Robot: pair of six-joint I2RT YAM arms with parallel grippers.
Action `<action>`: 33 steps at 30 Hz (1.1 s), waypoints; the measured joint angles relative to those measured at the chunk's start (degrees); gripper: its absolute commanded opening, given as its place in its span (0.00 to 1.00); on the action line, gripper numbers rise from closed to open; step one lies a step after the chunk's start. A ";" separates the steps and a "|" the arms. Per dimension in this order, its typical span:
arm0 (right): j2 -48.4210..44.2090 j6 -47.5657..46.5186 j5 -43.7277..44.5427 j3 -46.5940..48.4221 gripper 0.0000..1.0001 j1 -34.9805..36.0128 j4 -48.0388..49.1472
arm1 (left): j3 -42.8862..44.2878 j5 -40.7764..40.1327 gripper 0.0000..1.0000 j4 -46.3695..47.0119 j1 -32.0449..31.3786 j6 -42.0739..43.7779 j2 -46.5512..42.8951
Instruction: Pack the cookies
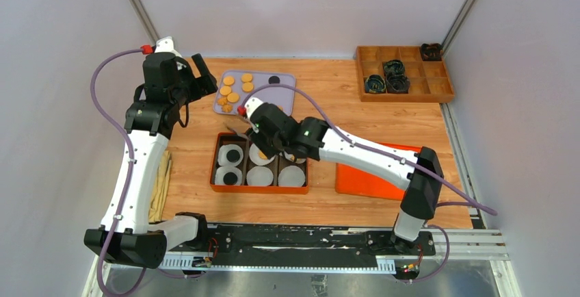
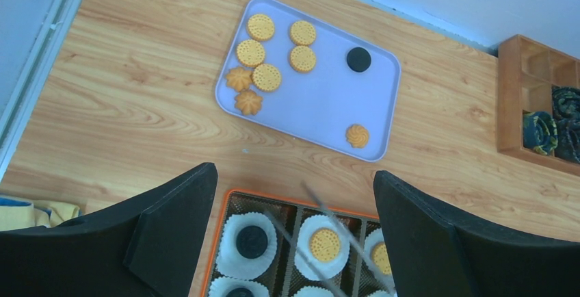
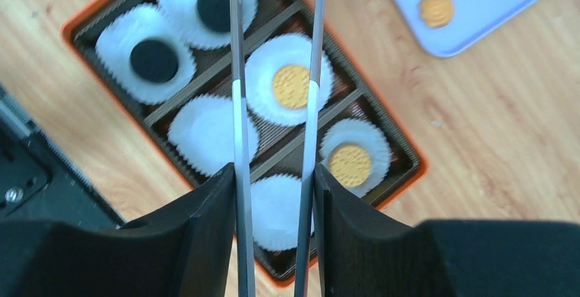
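Several golden cookies (image 2: 267,76) and one black cookie (image 2: 358,59) lie on a lilac tray (image 1: 263,98) at the back. An orange box (image 1: 213,167) holds white liners. Two liners carry black cookies (image 3: 154,61), two carry golden ones (image 3: 292,86), and two liners (image 3: 205,133) are empty. My right gripper (image 3: 275,170) hovers over the box (image 3: 410,167), shut on metal tongs (image 3: 238,105). The blades stand apart with nothing between them, and their tips are out of that view. My left gripper (image 2: 294,177) is open and empty, high up just left of the tray.
A wooden compartment tray (image 1: 438,95) with dark items stands at the back right. An orange mat (image 1: 369,177) lies right of the box under my right arm. A yellow cloth (image 1: 161,181) lies at the table's left edge. White walls close three sides.
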 measured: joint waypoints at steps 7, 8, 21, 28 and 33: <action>5.40 -1.38 1.18 6.88 0.45 -8.24 3.08 | 0.00 0.20 0.91 0.04 0.00 0.00 0.55; 7.19 -1.66 1.31 7.85 0.45 -9.92 3.19 | 0.00 0.22 0.91 0.07 0.00 0.00 0.66; 27.47 -4.35 0.68 23.39 0.46 -18.82 3.37 | 0.02 0.48 0.91 0.02 0.00 0.22 0.87; 32.17 -3.45 -2.91 26.86 0.46 -20.41 3.28 | 0.02 0.24 0.91 0.00 0.00 0.66 0.87; 36.09 -2.27 -5.31 31.54 0.46 -21.55 3.37 | 0.02 -0.37 0.91 -0.02 0.00 0.85 0.85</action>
